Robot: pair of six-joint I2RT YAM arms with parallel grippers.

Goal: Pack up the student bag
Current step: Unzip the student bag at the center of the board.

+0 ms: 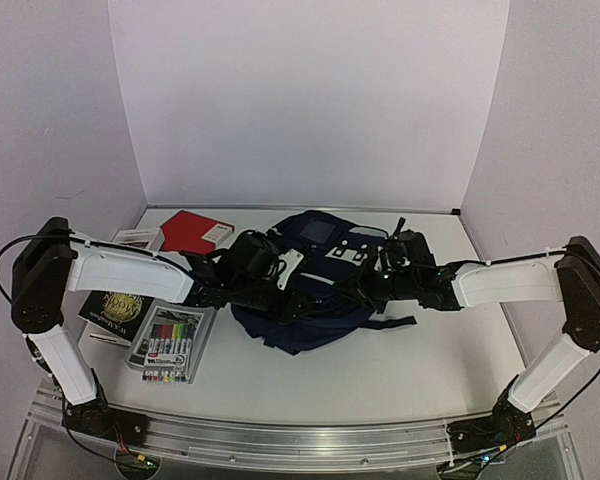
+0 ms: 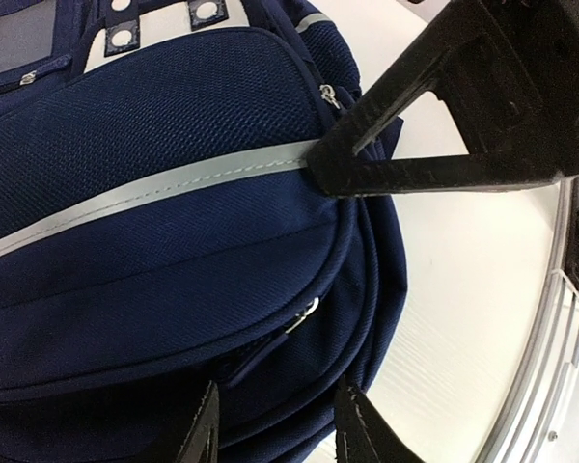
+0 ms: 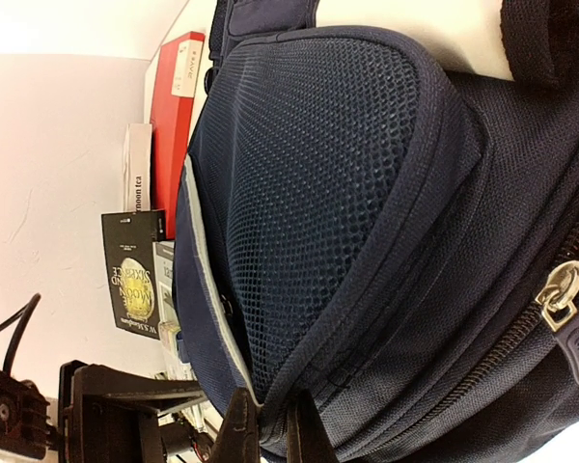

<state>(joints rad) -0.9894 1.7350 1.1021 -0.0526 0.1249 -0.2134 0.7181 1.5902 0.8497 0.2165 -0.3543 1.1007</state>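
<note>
Left of the student bag point(image 1: 305, 325) we see a black book point(image 1: 115, 305) and a marker pack point(image 1: 170, 343) near the table's point(image 1: 430, 370) left edge. A red book point(image 1: 193, 230) lies behind them, just beside the bag's far-left corner. That side is crowded, with only a narrow strip of white between the markers and the bag.

At the bag's left, the left gripper point(image 2: 275, 397) straddles the rounded front rim. Navy fabric fills the space between its fingers point(image 2: 205, 429); we cannot tell whether they press it or merely flank it.

The bag lies flat at the table's middle, grey stripe up.

At the bag's right, the right gripper point(image 3: 270, 403) is pinched tight on a fold of the bag's piped edge below the mesh pocket. Right of the bag, bare white table runs to the table's edge, and a broad band lies in front too.
</note>
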